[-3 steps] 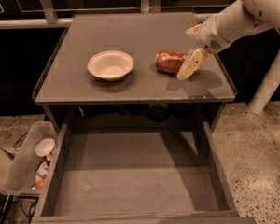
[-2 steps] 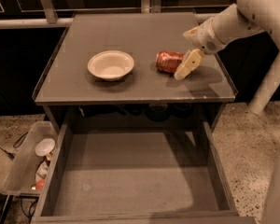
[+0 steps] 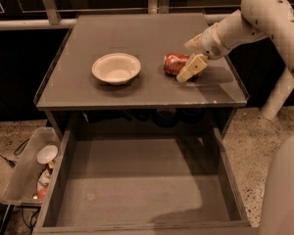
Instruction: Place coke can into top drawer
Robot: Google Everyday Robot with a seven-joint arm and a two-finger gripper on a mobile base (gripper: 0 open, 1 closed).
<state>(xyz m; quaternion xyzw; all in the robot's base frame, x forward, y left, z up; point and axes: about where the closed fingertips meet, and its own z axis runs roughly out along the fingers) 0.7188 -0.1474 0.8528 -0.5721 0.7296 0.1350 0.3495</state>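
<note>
The coke can (image 3: pixel 174 63) lies on its side on the grey cabinet top (image 3: pixel 137 33), right of centre, red-orange with white markings. My gripper (image 3: pixel 190 56) reaches in from the right and sits at the can's right end. It is open, with one cream finger (image 3: pixel 191 68) in front of the can and the other behind it. The can rests on the top. The top drawer (image 3: pixel 142 190) is pulled out below the cabinet's front edge, with a flat bare grey floor and low side walls.
A cream bowl (image 3: pixel 116 68) stands on the cabinet top left of the can. A clear plastic bin (image 3: pixel 24 173) with small items sits on the floor left of the drawer. My white arm (image 3: pixel 264 13) crosses the upper right; a white body part (image 3: pixel 284 190) fills the lower right.
My gripper has moved slightly left and closer around the can's right end. The can, the bowl and the drawer have not moved.
</note>
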